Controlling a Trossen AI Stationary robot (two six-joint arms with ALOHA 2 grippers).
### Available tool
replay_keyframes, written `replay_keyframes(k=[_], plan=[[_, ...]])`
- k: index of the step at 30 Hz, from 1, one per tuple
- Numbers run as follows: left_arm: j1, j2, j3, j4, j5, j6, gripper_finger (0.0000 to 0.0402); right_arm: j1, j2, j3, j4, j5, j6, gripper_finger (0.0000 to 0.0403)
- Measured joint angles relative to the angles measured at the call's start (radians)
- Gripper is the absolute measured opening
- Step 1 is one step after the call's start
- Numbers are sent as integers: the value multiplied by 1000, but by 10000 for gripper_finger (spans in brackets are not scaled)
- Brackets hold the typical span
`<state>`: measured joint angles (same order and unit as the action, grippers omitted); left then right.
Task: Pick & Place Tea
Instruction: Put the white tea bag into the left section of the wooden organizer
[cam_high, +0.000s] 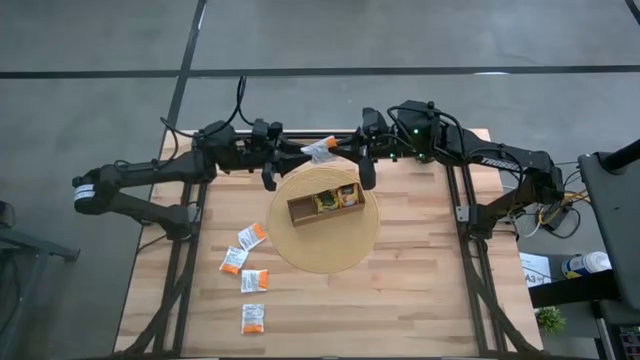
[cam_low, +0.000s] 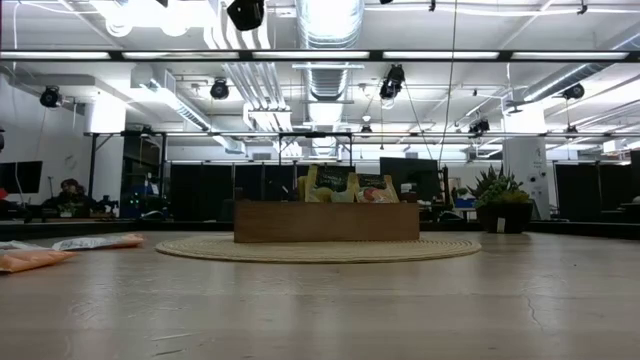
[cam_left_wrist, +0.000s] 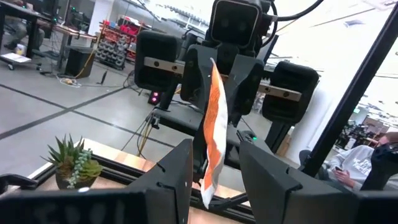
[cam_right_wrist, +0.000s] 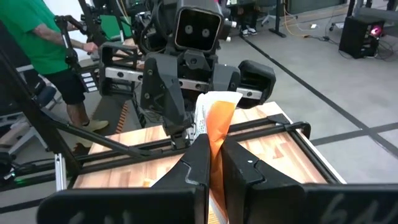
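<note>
A white-and-orange tea sachet hangs high over the table's far edge, between my two grippers, which face each other. My right gripper comes from the right and is shut on it. My left gripper comes from the left and is open, one finger on each side of the sachet's free end. I cannot tell whether the left fingers touch it. Below, a brown wooden tray sits on a round woven mat. Yellow-green and orange sachets stand in the tray. My right gripper pinches the sachet between its two fingers, on the orange part just ahead of the fingertips. The fingers lie about level and come from the table's right. The sachet stands on edge, lifted clear, its free end reaching toward the left gripper.
Several loose white-and-orange sachets lie on the wood left of the mat. A small potted plant stands at the table's right side. A person in a green shirt stands beyond the table.
</note>
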<state>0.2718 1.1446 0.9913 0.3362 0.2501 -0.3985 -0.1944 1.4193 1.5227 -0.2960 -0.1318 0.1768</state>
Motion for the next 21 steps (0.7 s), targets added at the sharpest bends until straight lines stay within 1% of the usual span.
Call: replay_keyframes(k=[5, 7, 9, 13, 17, 21], plan=[[-1, 0, -3, -1, 1, -2, 125, 0, 0, 0, 1, 0, 0, 18], [-1, 0, -3, -4, 2, -2, 118, 0, 0, 0, 8, 0, 0, 18], [-1, 0, -3, -3, 2, -2, 96, 0, 0, 0, 17, 0, 0, 18], [-1, 0, -3, -3, 22, 11, 18, 0, 0, 0, 25, 0, 0, 18], [-1, 0, -3, 0, 34, 12, 3, 0, 0, 0, 25, 0, 3, 21], [-1, 0, -3, 0, 38, 11, 1, 0, 0, 0, 26, 0, 13, 42]])
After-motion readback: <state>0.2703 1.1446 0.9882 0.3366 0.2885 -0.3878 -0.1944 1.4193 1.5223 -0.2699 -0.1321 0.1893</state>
